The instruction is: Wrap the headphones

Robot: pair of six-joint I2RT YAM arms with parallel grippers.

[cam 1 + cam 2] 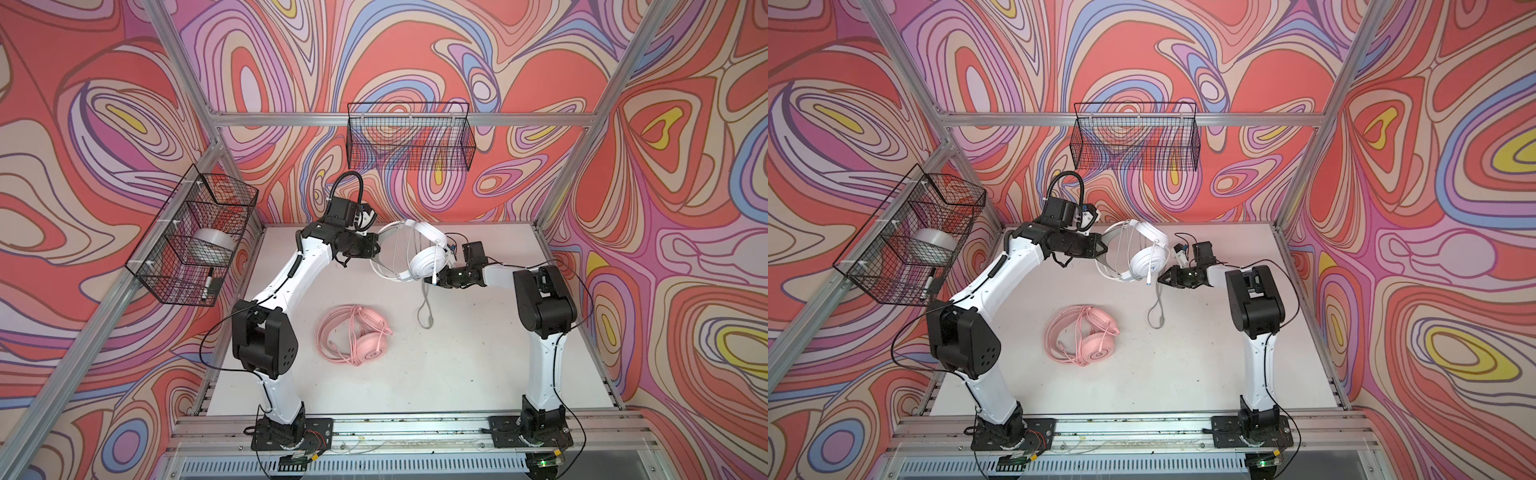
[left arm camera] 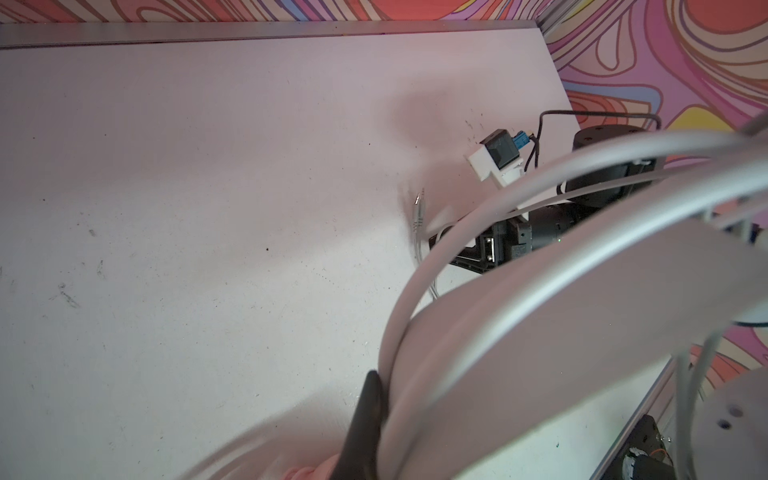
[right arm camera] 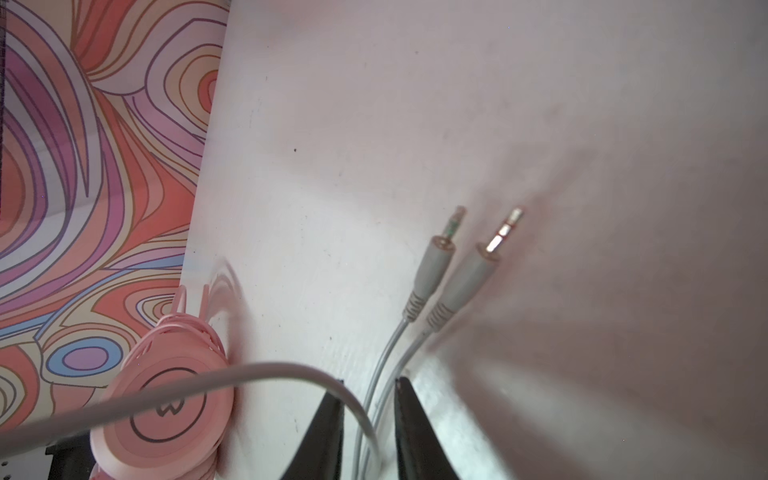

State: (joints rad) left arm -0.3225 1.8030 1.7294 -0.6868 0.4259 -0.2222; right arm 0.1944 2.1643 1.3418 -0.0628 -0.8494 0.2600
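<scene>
On the white tabletop [image 1: 457,365] there are two headsets. The pink headset [image 1: 370,343] [image 1: 1096,349] lies flat near the middle, its pink cord looped over the band and earcups, and no gripper touches it. The white headset [image 1: 428,259] [image 1: 1144,259] is held up off the surface toward the back, between the two arms, with several turns of pale grey cord [image 1: 424,303] crossing its headband [image 1: 399,226].

Two wire baskets hang on the walls. The back basket [image 1: 409,137] shows nothing inside. The side basket [image 1: 195,232] holds one white roll [image 1: 214,245] and one marker [image 1: 208,282]. The grey cord ends in two jack plugs [image 3: 436,257] [image 1: 429,322], side by side just past the right gripper's fingers.

The only mark I can read is a rounded W-like logo [image 3: 169,409] inside a ring on the pink earcup, seen in the right wrist view. The white earcup carries a small mark too, but it is too small to make out in both top views.

The left gripper [image 1: 376,245] [image 1: 1102,245] is clamped on the white headband; in the left wrist view one black finger [image 2: 365,424] presses against the band's edge [image 2: 540,316].

The right gripper [image 1: 432,282] [image 1: 1162,279] [image 3: 370,380] sits just below the white earcup. Its two fingers [image 3: 328,415] stand a little apart. The thin grey strands [image 3: 386,353] run through the gap toward the plugs, and the gap is wider than the strands, so they are not pinched where I can see them.
</scene>
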